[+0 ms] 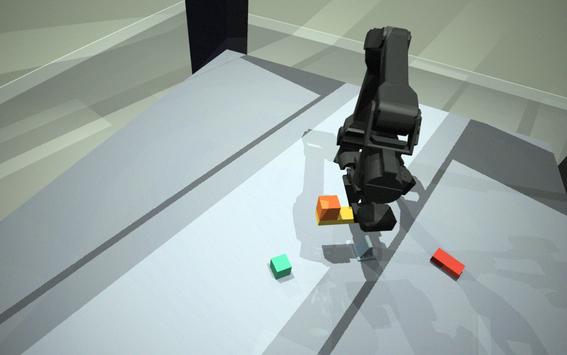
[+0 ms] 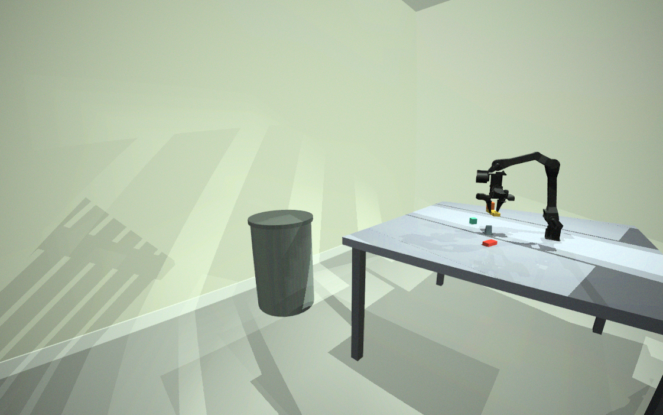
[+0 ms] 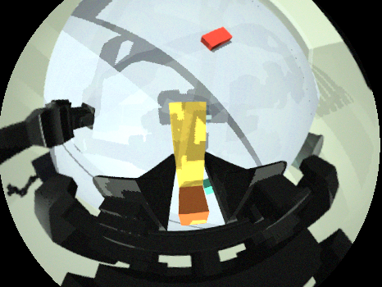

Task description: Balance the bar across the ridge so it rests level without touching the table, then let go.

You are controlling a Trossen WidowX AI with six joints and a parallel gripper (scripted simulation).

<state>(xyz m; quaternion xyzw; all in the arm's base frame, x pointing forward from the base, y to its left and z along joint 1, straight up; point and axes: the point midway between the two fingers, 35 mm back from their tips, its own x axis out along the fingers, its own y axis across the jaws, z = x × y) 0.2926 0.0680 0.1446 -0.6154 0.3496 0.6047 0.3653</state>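
Pale tabletop (image 1: pixel 208 267) (image 2: pixel 415 239) (image 3: pixel 123 90) under slanting shadows — the gripper (image 1: pixel 357 211) (image 2: pixel 494 211) (image 3: pixel 189 156) grips the yellow bar (image 1: pixel 346 214) (image 2: pixel 496 213) (image 3: pixel 188 135) aloft, red block (image 1: pixel 447 263) (image 2: pixel 489 242) (image 3: pixel 216 38) at four o'clock from above.

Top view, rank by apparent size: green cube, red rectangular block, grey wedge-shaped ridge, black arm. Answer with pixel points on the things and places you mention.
1. Black jointed robot arm (image 1: pixel 394 83) (image 2: pixel 552 188)
2. Red rectangular block (image 1: pixel 447 263) (image 2: pixel 489 242) (image 3: pixel 216 38)
3. Green cube (image 1: pixel 280 266) (image 2: pixel 473 220) and grey wedge-shaped ridge (image 1: pixel 365 248) (image 2: pixel 488 229): too close to rank.
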